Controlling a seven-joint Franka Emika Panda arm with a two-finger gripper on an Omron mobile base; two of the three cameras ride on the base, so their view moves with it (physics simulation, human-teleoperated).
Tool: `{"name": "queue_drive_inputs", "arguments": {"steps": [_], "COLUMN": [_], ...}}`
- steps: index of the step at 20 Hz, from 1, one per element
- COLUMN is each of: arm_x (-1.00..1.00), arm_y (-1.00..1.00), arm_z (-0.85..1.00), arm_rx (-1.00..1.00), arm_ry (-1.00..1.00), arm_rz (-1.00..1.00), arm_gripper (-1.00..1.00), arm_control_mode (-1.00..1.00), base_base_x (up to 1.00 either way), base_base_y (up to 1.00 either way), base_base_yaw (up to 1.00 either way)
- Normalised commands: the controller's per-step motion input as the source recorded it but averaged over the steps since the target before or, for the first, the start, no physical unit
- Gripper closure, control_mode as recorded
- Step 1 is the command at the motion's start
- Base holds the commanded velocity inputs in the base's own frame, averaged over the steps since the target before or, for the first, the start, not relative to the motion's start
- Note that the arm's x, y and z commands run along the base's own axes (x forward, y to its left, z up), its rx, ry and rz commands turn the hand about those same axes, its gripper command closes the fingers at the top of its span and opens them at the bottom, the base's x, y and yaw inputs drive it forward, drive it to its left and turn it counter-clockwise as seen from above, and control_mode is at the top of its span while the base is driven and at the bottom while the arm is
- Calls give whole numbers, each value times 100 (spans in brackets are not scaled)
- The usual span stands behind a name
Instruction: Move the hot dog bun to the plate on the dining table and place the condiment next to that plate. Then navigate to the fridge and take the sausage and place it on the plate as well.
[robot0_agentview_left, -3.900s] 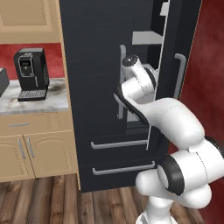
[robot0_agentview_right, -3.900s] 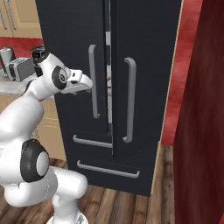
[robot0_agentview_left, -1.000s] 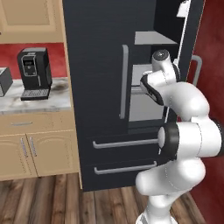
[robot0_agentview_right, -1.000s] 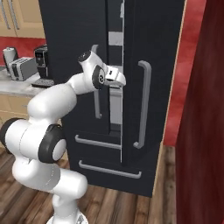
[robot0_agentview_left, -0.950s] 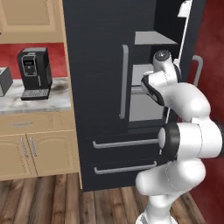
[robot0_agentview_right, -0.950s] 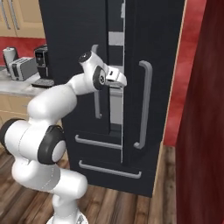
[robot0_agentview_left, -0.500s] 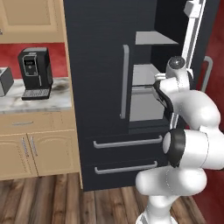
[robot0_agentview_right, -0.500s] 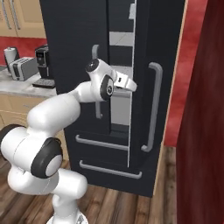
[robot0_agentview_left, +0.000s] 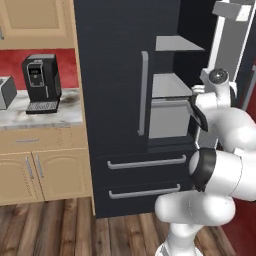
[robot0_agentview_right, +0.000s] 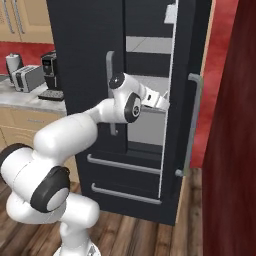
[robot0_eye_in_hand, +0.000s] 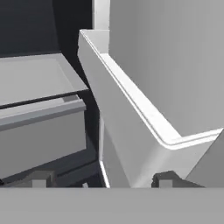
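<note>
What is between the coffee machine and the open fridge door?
In the left base view, the fridge's shut left door with its long silvery handle lies between the coffee machine and the open door.

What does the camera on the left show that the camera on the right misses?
Left alone: wooden cabinet doors under the counter. Right alone: a kettle, a dark red wall, and the open door's outer handle. Both: the black fridge with its right door swung open, grey shelves inside, the coffee machine, and the white arm reaching in.
</note>
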Motion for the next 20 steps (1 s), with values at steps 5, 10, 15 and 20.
{"name": "queue_drive_inputs", "arguments": {"steps": [5,10,15,20], "arm_x": [2,-7,-37,-38], "arm_y": [-100,-67,23,76], "arm_z": [-10,-3,1,1], "arm_rx": [0,1,0,0], "arm_ry": [0,-7,-13,-2], "arm_rz": [-8,-4,0,1], "arm_gripper": [-100,-100,-100,-100], "arm_control_mode": [-100,-100,-100,-100], "base_base_x": [0,0,0,0], "base_base_y": [0,0,0,0], "base_base_yaw": [0,0,0,0]}}
